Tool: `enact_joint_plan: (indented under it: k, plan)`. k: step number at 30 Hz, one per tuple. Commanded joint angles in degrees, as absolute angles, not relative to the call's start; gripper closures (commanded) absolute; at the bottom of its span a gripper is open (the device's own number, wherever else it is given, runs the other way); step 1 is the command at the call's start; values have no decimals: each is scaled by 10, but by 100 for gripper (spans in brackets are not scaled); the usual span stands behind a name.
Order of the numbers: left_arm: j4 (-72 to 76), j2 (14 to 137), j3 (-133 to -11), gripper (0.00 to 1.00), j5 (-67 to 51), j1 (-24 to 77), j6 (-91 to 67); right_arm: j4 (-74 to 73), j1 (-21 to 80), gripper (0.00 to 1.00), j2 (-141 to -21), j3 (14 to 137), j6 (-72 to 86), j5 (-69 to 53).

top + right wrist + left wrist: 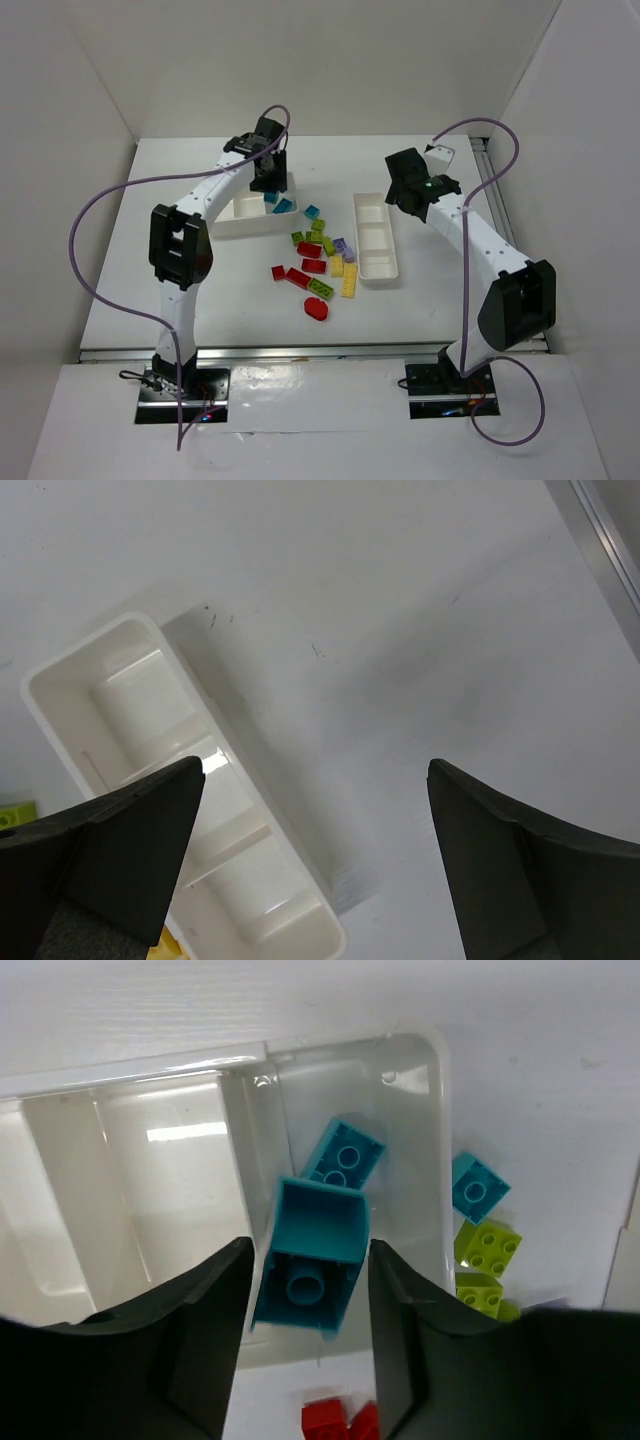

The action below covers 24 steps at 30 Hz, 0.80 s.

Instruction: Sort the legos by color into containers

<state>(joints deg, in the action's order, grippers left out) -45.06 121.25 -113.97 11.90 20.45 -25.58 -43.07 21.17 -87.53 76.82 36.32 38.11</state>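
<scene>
My left gripper (268, 178) hangs over the right compartment of the wider white tray (232, 213). In the left wrist view its jaws (310, 1242) stand apart around a tilted teal brick (310, 1265), with a sliver of gap at each side. A second teal brick (343, 1152) lies in that compartment. My right gripper (415, 190) is open and empty over bare table beside the far end of the narrower tray (375, 240), also in the right wrist view (315, 763). Loose legos lie between the trays: a red oval (316, 307), red (310, 250), lime (320, 288), yellow (349, 280), lilac (343, 246).
A teal brick (478, 1186) and lime bricks (488, 1247) lie on the table just outside the wide tray's right wall. The narrower tray (150, 780) shows no bricks in it. White walls enclose the table; a metal rail (495, 200) runs along the right edge.
</scene>
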Motion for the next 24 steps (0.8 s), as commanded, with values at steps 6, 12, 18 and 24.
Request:
enact_joint_plan:
  k: [6,12,18,24]
  plan:
    - [-427,1217,-1188,19,63,226,-249,-425,208,0,-872,785,362,391]
    - [-405,1204,-1200,50,44,276,-207,-425,208,0,-872,785,362,391]
    - [-436,1304,-1286,31,-31,310,-193,-431,208,0,-872,780,362,397]
    - [-429,1363,-1310,16,38,316,-192,-436,208,0,-854,774,357,397]
